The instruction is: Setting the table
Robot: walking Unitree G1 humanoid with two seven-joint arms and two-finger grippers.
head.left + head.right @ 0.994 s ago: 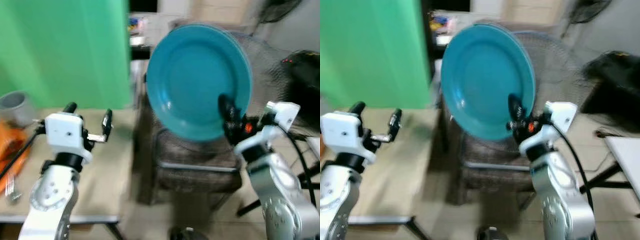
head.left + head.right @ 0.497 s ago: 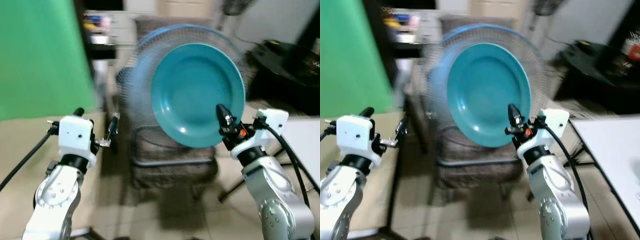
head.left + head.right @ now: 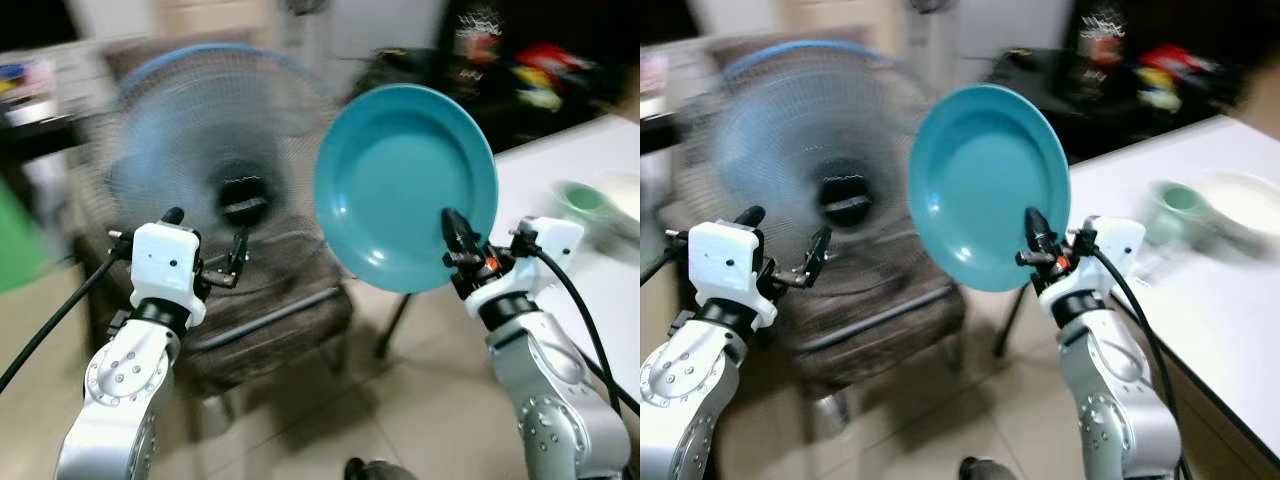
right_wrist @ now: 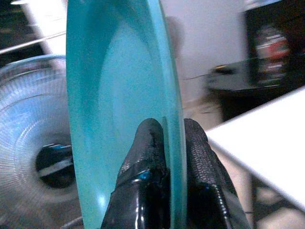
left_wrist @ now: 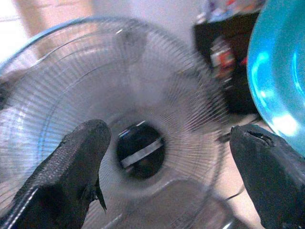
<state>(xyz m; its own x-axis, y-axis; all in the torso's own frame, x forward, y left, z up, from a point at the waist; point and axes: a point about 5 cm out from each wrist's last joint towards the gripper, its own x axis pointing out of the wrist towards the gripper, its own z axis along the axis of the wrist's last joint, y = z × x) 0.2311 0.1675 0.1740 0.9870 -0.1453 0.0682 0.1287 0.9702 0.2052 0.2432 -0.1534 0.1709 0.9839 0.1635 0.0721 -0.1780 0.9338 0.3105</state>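
A teal plate [image 3: 405, 185] stands upright in the air in front of me, its hollow face toward the camera. My right gripper [image 3: 455, 235] is shut on the plate's lower right rim; in the right wrist view both fingers [image 4: 147, 157] pinch the rim edge-on [image 4: 167, 71]. My left gripper [image 3: 205, 245] is raised at chest height on the left, open and holding nothing, its two fingers [image 5: 71, 167] spread wide apart. At the right edge lies a white table [image 3: 1200, 300] bearing a blurred green cup [image 3: 1175, 200] and a white dish [image 3: 1245, 205].
A large standing fan [image 3: 215, 190] with a blue-rimmed cage stands ahead to the left behind a dark woven chair [image 3: 270, 315]. Dark shelving with coloured items [image 3: 510, 70] fills the back right. Tiled floor [image 3: 400, 420] lies open below. The background is motion-blurred.
The camera has swung to the right: the green screen and beige table have shifted to the left edge, and the white table has come in at the right. The plate stays held in the right gripper.
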